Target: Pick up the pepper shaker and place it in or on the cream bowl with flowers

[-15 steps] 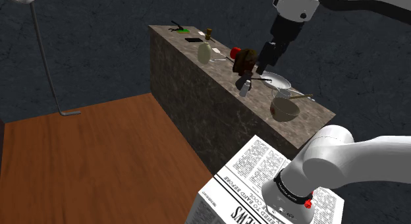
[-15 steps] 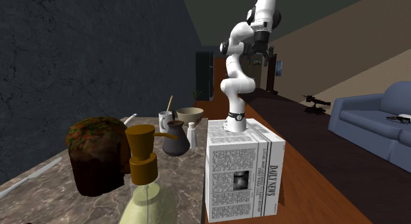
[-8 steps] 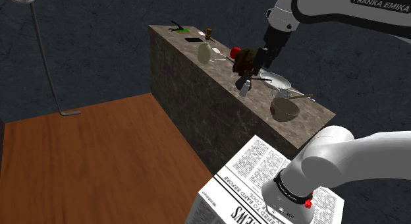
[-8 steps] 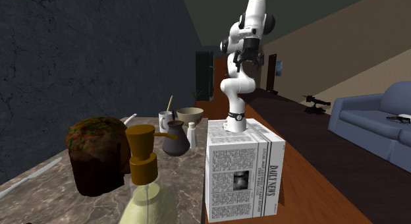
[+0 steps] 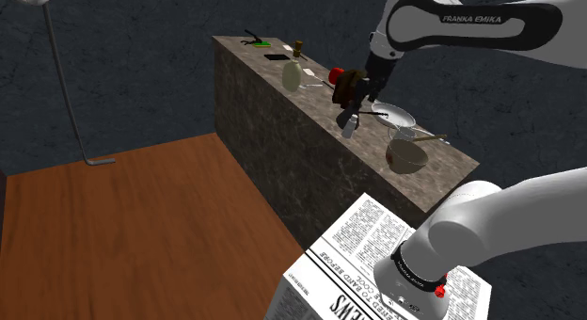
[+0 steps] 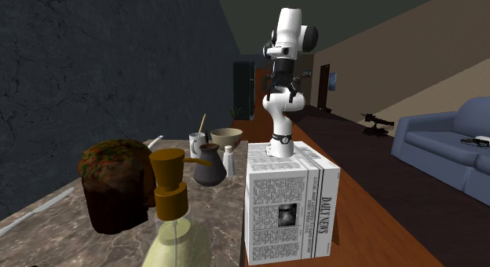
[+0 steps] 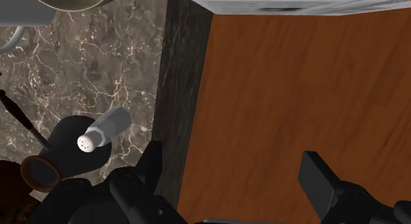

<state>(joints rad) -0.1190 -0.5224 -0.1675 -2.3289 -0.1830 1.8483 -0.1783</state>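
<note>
Shoulder view: a dark, veined stone surface (image 5: 273,130) runs from upper centre toward the right, with a wooden floor (image 5: 141,224) below it and a dark mottled wall (image 5: 141,55) behind. The white shaker (image 5: 349,128) stands upright near the surface's front edge, centre-right of the frame, just beside a dark pot (image 6: 209,166). The bowl (image 5: 406,158) sits further right, apart from it. The jaws are spread with nothing between them, above the surface's edge near the shaker. A blue sofa (image 6: 447,144) stands at the second exterior view's right.
</note>
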